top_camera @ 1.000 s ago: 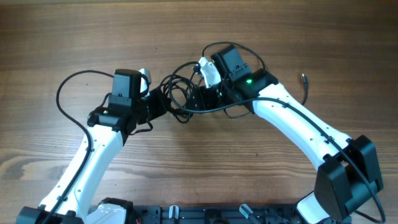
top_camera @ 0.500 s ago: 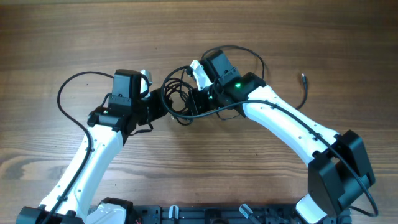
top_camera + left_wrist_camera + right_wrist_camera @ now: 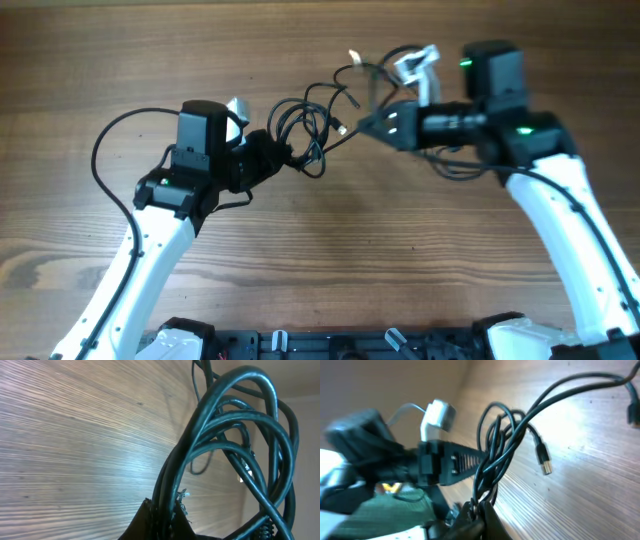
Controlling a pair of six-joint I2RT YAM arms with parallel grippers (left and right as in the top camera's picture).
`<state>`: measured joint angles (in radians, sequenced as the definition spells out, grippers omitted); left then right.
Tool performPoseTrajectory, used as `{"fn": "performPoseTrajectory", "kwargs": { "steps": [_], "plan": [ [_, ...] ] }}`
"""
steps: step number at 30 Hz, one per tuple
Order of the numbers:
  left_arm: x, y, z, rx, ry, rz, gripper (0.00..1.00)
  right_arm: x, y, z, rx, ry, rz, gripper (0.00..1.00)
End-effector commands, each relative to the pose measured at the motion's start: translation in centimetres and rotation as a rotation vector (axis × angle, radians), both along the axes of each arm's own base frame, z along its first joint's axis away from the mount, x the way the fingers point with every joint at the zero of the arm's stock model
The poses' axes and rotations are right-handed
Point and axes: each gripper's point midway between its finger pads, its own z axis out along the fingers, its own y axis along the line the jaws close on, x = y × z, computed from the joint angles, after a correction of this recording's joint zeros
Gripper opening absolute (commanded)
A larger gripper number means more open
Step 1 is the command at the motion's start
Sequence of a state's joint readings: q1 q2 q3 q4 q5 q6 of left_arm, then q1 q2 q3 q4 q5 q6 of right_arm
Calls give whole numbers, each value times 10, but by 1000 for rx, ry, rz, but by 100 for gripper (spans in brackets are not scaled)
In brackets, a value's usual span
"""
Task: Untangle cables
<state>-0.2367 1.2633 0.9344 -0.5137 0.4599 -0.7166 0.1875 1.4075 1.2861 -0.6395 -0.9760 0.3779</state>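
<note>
The cables hang in a looped knot just over the bench, strung btwn both tools. The left tool is clamped on one side and the right tool pinches strands opposite, prob. to spread the tangle. A USB plug dangles free. Bare wood-grain bench; beyond it only a blurred pale wall.

cables strung across, centre — nearer table open

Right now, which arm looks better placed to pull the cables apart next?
Likely right. The right hand pinches strands at the edge of the cables and can draw away; the left hand clamps the bunch, anchoring it.
</note>
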Motion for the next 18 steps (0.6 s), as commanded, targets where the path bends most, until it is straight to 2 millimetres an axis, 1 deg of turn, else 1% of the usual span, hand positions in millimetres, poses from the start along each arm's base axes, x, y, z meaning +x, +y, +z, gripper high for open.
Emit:
{"fn": "performPoseTrajectory", "kwargs": {
  "steps": [1, 2, 3, 4, 5, 6, 7, 8, 9, 10, 11, 12, 13, 14, 15, 16, 18],
  "plan": [
    [-10, 51, -60, 241, 125, 131, 4, 5, -50, 69, 165, -106, -76, 4],
    [-10, 50, -60, 241, 126, 131, 4, 16, -64, 62, 138, -80, -153, 4],
    [-10, 50, -60, 240, 125, 131, 4, 26, -75, 51, 94, -48, -231, 4],
    [-9, 50, -60, 227, 133, 145, 4, 35, -88, 29, 12, 19, -343, 4],
    [-8, 47, -58, 213, 128, 142, 4, 39, -98, 7, -69, 79, -421, 4],
    [-6, 44, -56, 195, 118, 133, 4, 40, -102, -8, -124, 122, -455, 4],
    [-3, 39, -52, 166, 100, 117, 4, 37, -101, -25, -187, 170, -465, 4],
    [0, 33, -47, 136, 79, 100, 4, 34, -98, -39, -229, 208, -460, 4],
    [4, 27, -40, 103, 51, 82, 4, 31, -91, -47, -255, 222, -429, 5],
    [8, 21, -34, 75, 23, 66, 4, 29, -85, -53, -273, 223, -395, 12],
    [11, 18, -30, 59, 0, 56, 4, 27, -78, -58, -285, 225, -366, 20],
    [15, 15, -25, 42, -27, 46, 4, 25, -71, -62, -297, 225, -335, 43],
    [19, 13, -20, 30, -51, 41, 4, 23, -63, -66, -308, 217, -301, 54],
    [22, 11, -16, 21, -71, 37, 4, 22, -58, -67, -314, 204, -278, 61],
    [24, 11, -14, 19, -83, 37, 4, 21, -53, -66, -318, 180, -255, 64],
    [25, 11, -13, 18, -91, 37, 4, 20, -47, -63, -314, 151, -226, 65],
    [27, 10, -11, 22, -109, 28, 4, 17, -29, -55, -285, 77, -144, 65]
  ]
}}
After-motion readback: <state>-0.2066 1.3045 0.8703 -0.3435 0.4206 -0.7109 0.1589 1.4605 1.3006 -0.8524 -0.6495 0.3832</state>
